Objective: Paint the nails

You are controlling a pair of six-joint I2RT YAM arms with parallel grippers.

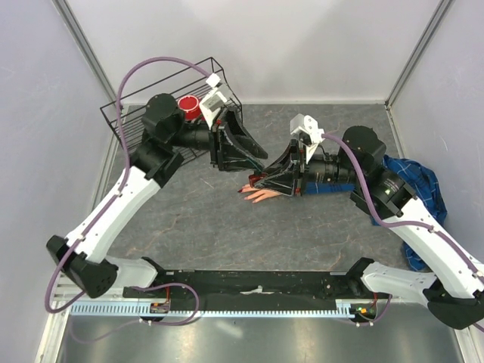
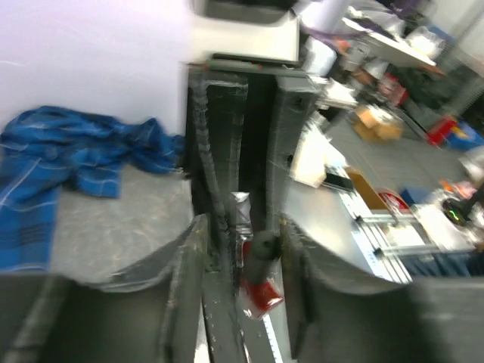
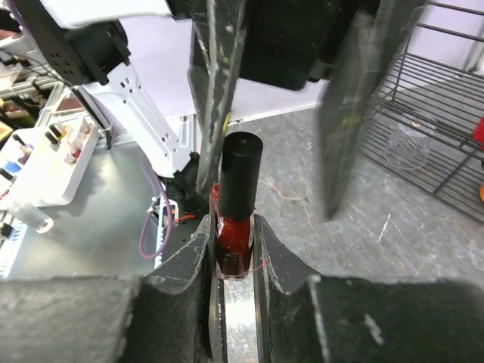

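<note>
Peach fake hand (image 1: pixel 263 196) lies flat mid-table on the grey stone-look table (image 1: pixel 197 227), fingertips toward the left arm's side. The nails (image 1: pixel 243 190) at that end read dark red. They are too small to count or tell apart. Blue plaid cloth (image 1: pixel 414 185) is bunched at the wrist end, under the right arm.

Right fingers (image 3: pixel 181 272) are clamped on a dark red polish bottle (image 3: pixel 233 246). It stands upright between the pads, with its black cap (image 3: pixel 240 178) on and sticking up above them. From the top view these fingers sit just beside the fake hand, on its far side.

Left fingers (image 2: pixel 185 280) stand apart, gripping nothing, one on each side of the cap. The left wrist view is blurred, but the cap and bottle show in the gap. In the right wrist view one left finger is right against the cap, contact unclear, and the other is well off it.

Black wire basket (image 1: pixel 128 113) is in the far left corner with a red cup (image 1: pixel 189 107) in it.
</note>
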